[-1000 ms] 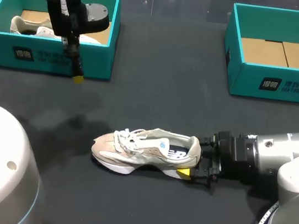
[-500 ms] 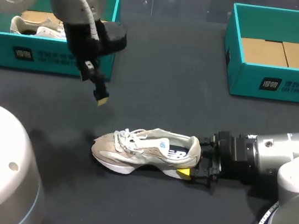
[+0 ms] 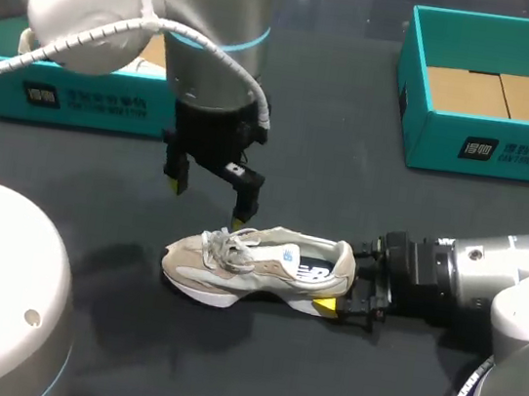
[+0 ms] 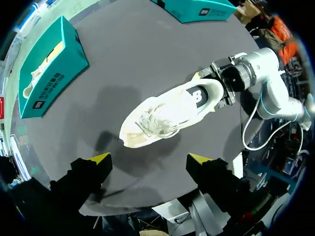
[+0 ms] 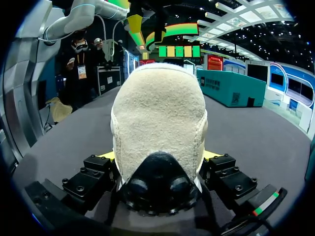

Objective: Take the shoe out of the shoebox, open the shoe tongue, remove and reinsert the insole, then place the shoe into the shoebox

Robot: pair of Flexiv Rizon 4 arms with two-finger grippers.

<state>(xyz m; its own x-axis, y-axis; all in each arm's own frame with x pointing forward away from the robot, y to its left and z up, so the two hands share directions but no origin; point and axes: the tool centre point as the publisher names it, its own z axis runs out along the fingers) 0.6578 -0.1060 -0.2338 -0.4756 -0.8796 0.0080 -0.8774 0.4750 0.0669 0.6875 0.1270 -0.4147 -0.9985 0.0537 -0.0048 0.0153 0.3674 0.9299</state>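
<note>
Two claws engaged: right claw [image 3: 344, 280] clamped on the heel [image 3: 342, 263] of the shoe [image 3: 255, 266], upright on the worktop [image 3: 311, 146]; left claw [image 3: 208, 200] spread wide, empty, still moving well above the shoe [image 3: 223, 246]. Lower to the tongue, pinch only the tongue [image 3: 282, 245], pull up gently with the heel pinned.

The table [image 3: 293, 133] has a dark matte top.

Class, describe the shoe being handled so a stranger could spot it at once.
On the dark table, nearer the robot than the teal left shoebox and right shoebox, a cream shoe stands alone. Unlike the other shoe, inside the left shoebox, its heel is clamped by the right gripper.
</note>
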